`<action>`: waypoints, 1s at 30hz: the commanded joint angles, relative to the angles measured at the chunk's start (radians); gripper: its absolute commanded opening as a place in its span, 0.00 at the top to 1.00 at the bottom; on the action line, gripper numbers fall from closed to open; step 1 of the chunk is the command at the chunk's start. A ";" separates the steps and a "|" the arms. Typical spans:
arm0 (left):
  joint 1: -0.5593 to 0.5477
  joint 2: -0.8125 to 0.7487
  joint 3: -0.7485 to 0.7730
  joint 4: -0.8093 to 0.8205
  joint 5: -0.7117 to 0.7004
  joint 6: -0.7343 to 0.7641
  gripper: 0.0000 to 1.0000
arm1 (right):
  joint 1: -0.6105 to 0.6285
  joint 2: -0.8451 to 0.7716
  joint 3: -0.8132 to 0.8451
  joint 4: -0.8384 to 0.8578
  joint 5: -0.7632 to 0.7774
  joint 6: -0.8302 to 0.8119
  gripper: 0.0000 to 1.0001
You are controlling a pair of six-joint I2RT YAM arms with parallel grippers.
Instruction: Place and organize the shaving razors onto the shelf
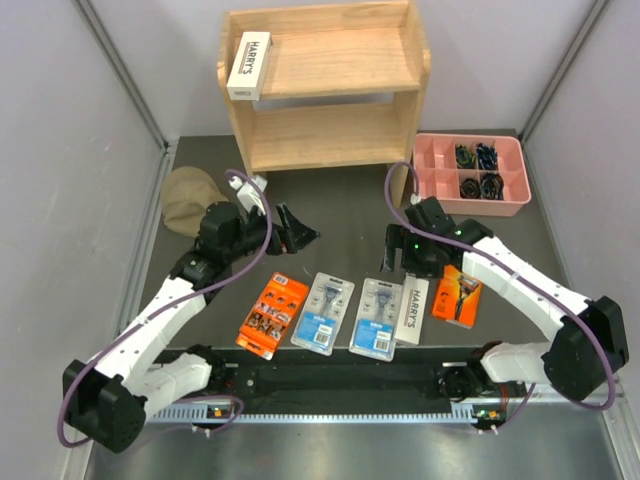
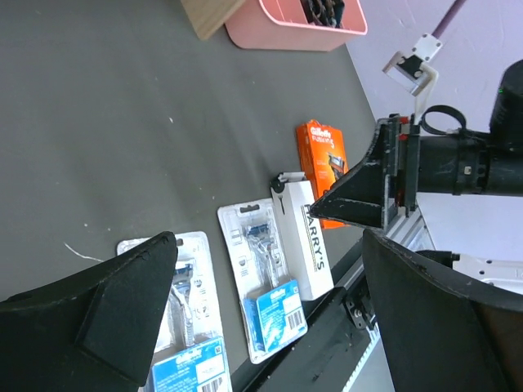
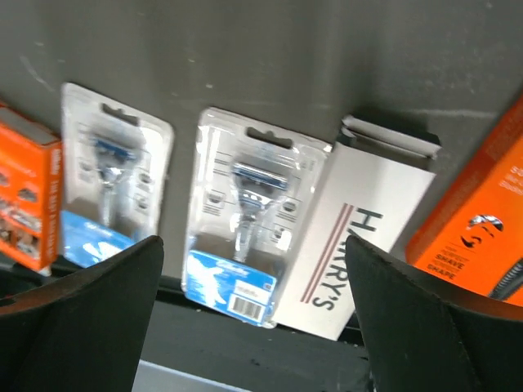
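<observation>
We see the left fingers [image 2: 122,318] and the right fingers [image 3: 425,318] apart, holding nothing. One white Harry's box [image 1: 249,64] lies on the shelf [image 1: 340,60], top tier, left; five razor packs [image 1: 324,312] lie in a row on the bench [image 1: 340,205].

Two orange packs [image 1: 272,315], blue-labelled blister packs [image 1: 323,312], white boxes [image 1: 411,310], pink tray [image 1: 470,207].

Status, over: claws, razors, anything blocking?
Left claw, right claw open, empty. One Harry's box on shelf; five packs on table. Nothing blocks shelf.
</observation>
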 commanded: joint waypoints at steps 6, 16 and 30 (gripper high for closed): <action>-0.078 -0.018 -0.019 0.061 -0.088 -0.017 0.01 | -0.006 -0.033 -0.113 -0.055 0.112 0.022 0.09; -0.090 -0.024 -0.028 0.046 -0.101 -0.011 0.01 | -0.009 0.021 -0.171 -0.012 0.081 0.034 0.09; -0.090 -0.042 -0.033 0.037 -0.129 -0.010 0.01 | -0.011 0.123 -0.203 0.085 0.025 0.063 0.13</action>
